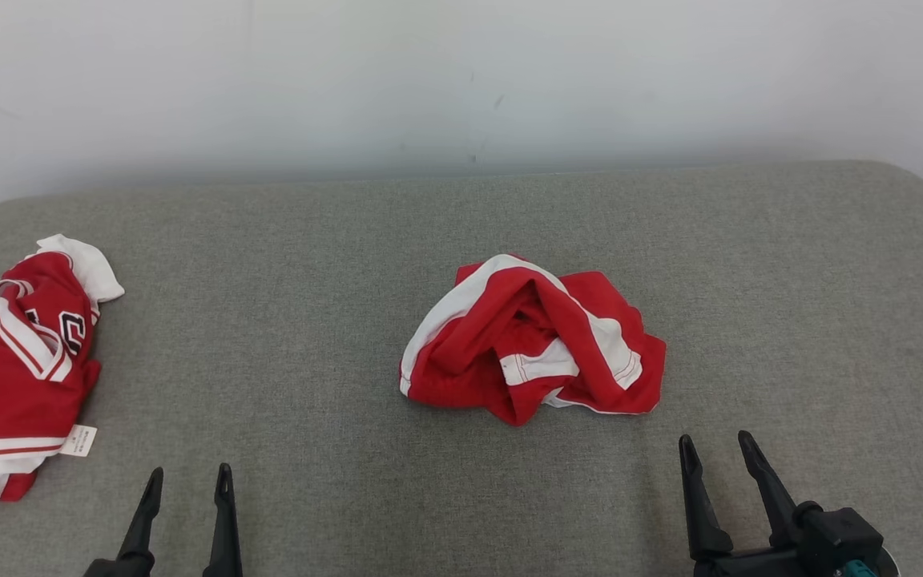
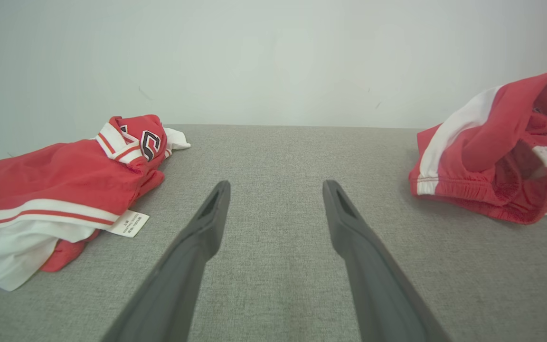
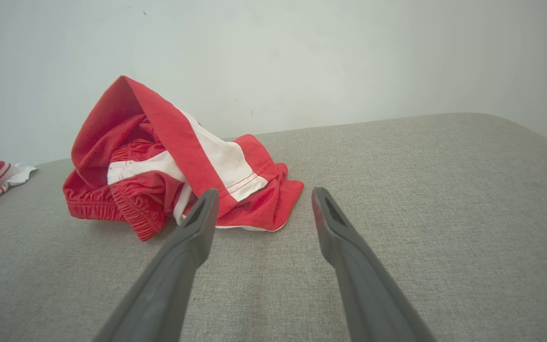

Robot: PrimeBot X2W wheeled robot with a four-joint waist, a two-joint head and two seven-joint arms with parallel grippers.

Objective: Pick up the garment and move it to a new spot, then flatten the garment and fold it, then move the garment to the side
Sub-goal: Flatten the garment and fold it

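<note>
Crumpled red-and-white shorts (image 1: pixel 525 344), likely the garment to move, lie at the middle of a grey padded surface (image 1: pixel 309 280), just beyond the right end effector (image 1: pixel 714 439). It and the left end effector (image 1: pixel 191 473) stand wide open, holding nothing. A pinch could catch a single layer and drag the bundle tangled, or be mistakenly aimed at the red jersey (image 1: pixel 13 377) on the left. Both garments lie loose, outside any container.
</note>
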